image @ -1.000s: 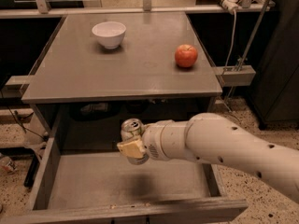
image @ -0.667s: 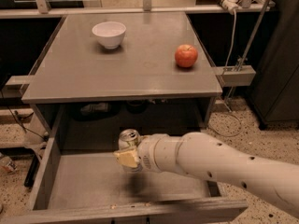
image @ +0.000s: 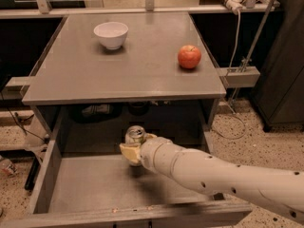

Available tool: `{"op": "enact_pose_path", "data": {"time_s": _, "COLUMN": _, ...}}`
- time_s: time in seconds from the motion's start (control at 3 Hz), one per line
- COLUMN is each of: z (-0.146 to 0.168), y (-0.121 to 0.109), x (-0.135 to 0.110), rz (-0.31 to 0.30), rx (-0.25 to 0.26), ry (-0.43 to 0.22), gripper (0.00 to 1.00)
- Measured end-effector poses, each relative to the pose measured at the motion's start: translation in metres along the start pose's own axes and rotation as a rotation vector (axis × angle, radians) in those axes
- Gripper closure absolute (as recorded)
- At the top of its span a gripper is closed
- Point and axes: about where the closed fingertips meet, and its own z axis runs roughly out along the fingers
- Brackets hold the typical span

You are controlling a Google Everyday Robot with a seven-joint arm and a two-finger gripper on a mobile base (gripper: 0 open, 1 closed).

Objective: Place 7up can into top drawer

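Camera view, lower centre of frame: I see the claw (image: 137, 145) grasping the 7up can (image: 135, 134), which stands upright between its fingers. The can is inside the open top drawer (image: 85, 189), towards its back, below the counter (image: 95, 75) edge.

7up can (image: 135, 134) (in hand (image: 137, 145)) over drawer (image: 90, 184)

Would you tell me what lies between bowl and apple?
Only bare tabletop, in the camera view; the gripper holds the 7up can over the top drawer.
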Motion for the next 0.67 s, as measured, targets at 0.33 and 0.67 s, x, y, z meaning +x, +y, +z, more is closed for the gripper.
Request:
{"op": "enact_pose_path", "data": {"time_s": 0.33, "z": 0.007, "y": -0.035, "x": -0.029, "rz": -0.011, "rx": 0.122, "ry": -0.114, "gripper": 1.0}}
{"op": "enact_pose_path", "data": {"time_s": 0.67, "z": 0.017, "y": -0.054, "x": -0.031, "rz": 0.023, "rx": 0.205, "ry": -0.195, "gripper": 1.0}}
